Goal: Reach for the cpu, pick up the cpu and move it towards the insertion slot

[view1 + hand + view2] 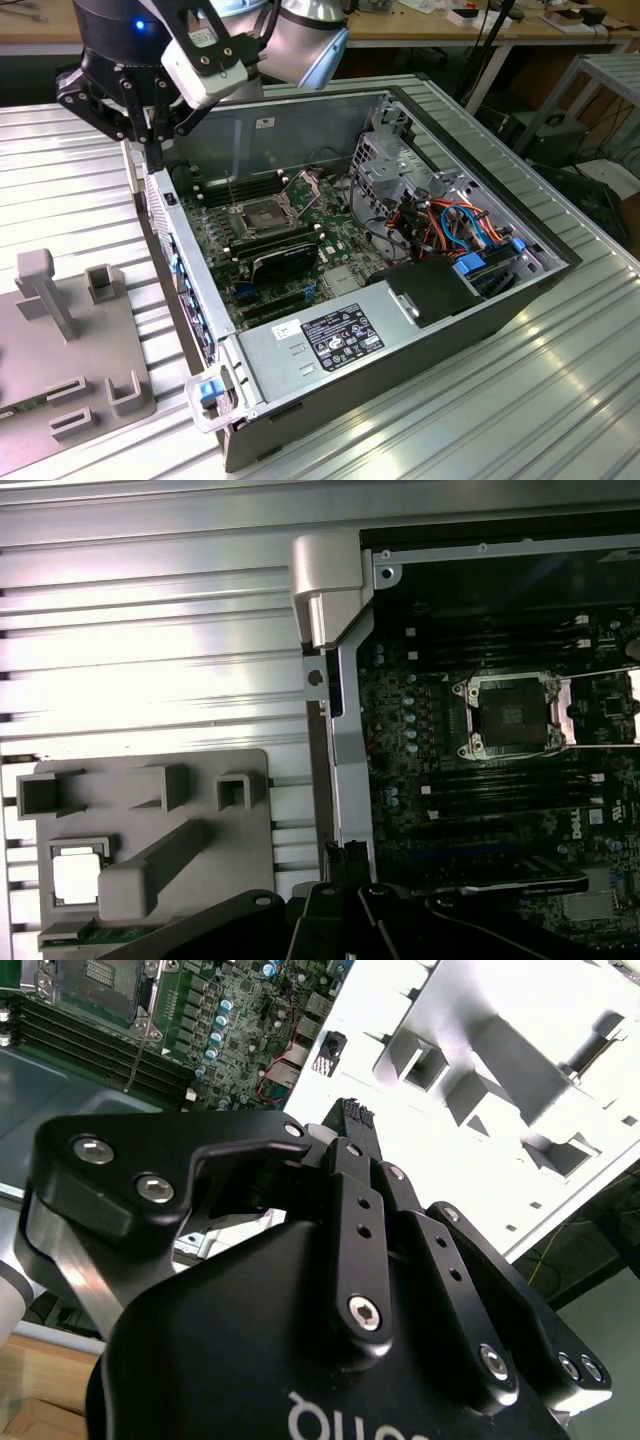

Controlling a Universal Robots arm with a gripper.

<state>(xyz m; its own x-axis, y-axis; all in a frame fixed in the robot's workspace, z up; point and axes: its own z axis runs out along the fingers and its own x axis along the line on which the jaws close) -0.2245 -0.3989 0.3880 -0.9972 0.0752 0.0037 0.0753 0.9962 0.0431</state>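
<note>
Exterior view: hand (151, 150) hovered above the computer case (300, 125) edge, fingers pressed together, holding nothing; insertion slot (258, 215) sat inside | second wrist view: fingertips (355, 1112) met | first wrist view: cpu (78, 875) lay in a grey fixture (200, 780) on the surface (150, 630), well apart from the insertion slot

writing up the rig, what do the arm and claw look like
Matte black claw of bolted link plates with silver screws and white lettering; silvery rounded arm, a small blue light on its black wrist, a pale grey box alongside.
</note>
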